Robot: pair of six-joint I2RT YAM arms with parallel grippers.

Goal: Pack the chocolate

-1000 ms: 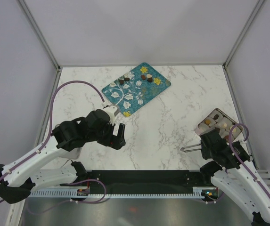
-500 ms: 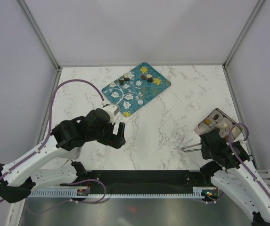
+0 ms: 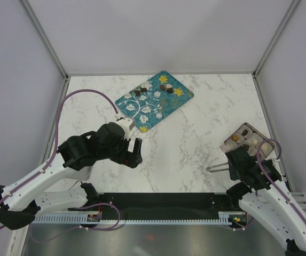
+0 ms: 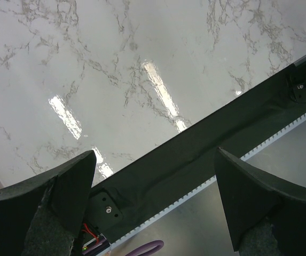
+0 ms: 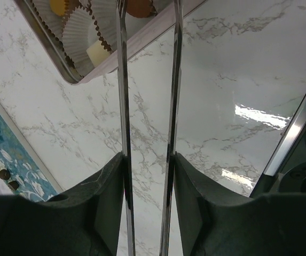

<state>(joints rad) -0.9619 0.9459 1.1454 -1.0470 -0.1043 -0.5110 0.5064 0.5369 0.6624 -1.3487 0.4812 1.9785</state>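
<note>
Teal tray [image 3: 154, 104] at twelve o'clock on the marble worktop [image 3: 195, 133], carrying some of the chocolate [image 3: 166, 88], dark pieces along its far edge. More pieces in paper cups [image 5: 83, 32] of the box [image 3: 244, 126] at three o'clock. At four o'clock, right gripper [image 3: 232, 166] with fingers [image 5: 102, 186] pinching metal tongs [image 3: 215, 168] jutting toward nine. At eight o'clock, left gripper [image 3: 135, 152] over the worktop, fingers [image 4: 56, 202] spread wide.

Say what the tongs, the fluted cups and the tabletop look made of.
The tongs: polished metal, likely steel; thin mirror-bright blades. The fluted cups: seemingly pleated white paper, brown edges. The tabletop: glossy marble-look surface, grey veins, sharp glare; stone or laminate, cannot tell.
</note>
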